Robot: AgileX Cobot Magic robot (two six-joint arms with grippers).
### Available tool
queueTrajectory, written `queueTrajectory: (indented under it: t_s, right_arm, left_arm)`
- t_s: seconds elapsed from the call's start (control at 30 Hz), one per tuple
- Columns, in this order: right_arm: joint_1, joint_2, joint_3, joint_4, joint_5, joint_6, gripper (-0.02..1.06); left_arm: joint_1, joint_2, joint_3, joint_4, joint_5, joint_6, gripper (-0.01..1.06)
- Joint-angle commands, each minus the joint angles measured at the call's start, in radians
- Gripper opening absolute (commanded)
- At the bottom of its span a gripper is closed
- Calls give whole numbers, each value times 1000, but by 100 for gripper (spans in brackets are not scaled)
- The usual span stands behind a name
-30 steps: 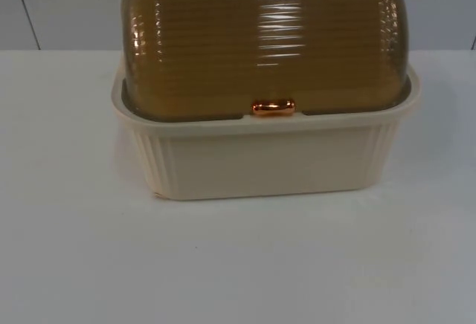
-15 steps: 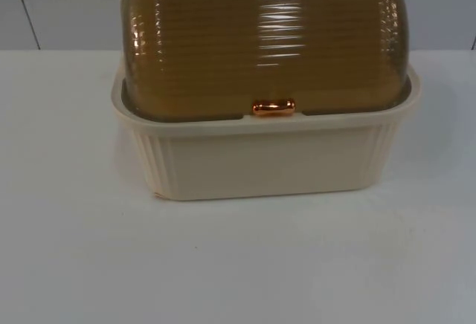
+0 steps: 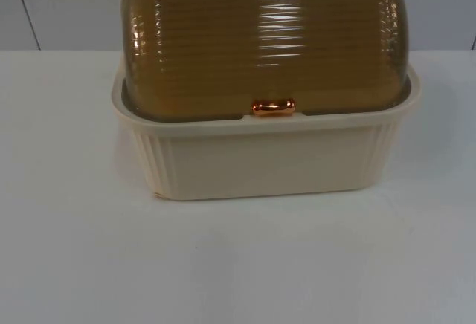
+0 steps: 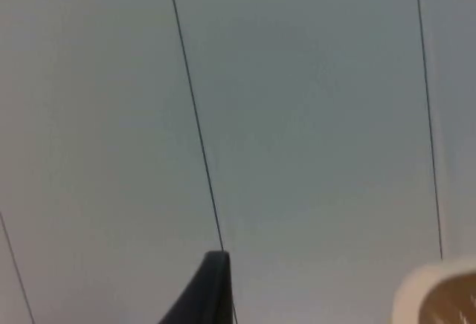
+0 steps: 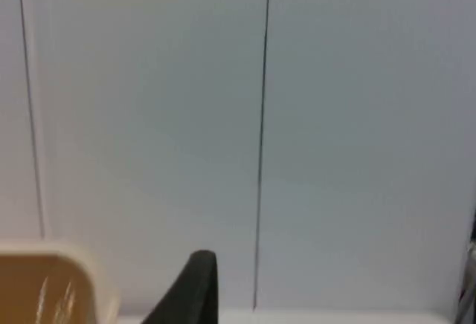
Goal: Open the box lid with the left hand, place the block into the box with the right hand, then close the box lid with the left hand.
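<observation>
Both grippers raised, facing grey partition wall [image 4: 312,116]; jaws' spread, cannot tell. Nothing shifted over last second: amber ribbed lid [image 3: 268,38] shut on cream box [image 3: 260,160], copper handle [image 3: 273,106] untouched, mid-tabletop [image 3: 238,264]. Lid-opening apparently not begun.

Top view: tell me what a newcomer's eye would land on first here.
The cream box dominates, standing on the white table near the grey partition wall. Its ribbed, translucent amber lid is shut, domed over the rim. A small shiny copper handle gleams at the lid's front edge, in the middle. A black fingertip of the left pincer points at the wall, with a corner of the box beside it.
</observation>
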Motion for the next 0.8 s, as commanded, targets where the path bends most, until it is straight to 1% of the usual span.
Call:
queueTrajectory:
  t_s: [0.0,0.03,0.1,0.17,0.23,0.33,0.4,0.43,0.47,0.57,0.6,0.77]
  right_arm:
    - [0,2,62,13,53,37,105]
    - [0,2,62,13,53,37,105]
    - [0,2,117,13,87,70,105]
    - [0,2,179,13,115,78,105]
    - [0,2,205,21,123,78,105]
    - [0,2,289,57,130,72,105]
    - [0,2,341,77,130,43,105]
    - [0,2,341,77,130,43,105]
    - [0,2,364,89,132,20,105]
    - [0,2,397,101,145,15,105]
    - [0,2,397,109,152,15,105]
    - [0,2,405,114,167,15,105]
  left_arm:
    - [3,1,45,-1,74,-12,100]
    - [3,1,45,-1,74,-12,100]
    - [3,1,84,-22,111,-13,100]
    - [3,1,110,-22,130,-13,100]
    - [3,1,120,-17,132,-13,100]
    - [3,1,134,7,146,-33,100]
    - [-2,1,154,11,182,-45,100]
    - [-2,1,154,11,182,-45,100]
    - [-7,1,167,11,202,-45,100]
    - [-26,1,204,16,302,-45,100]
    - [-35,1,214,21,315,-45,100]
    - [-44,1,242,57,314,-59,100]
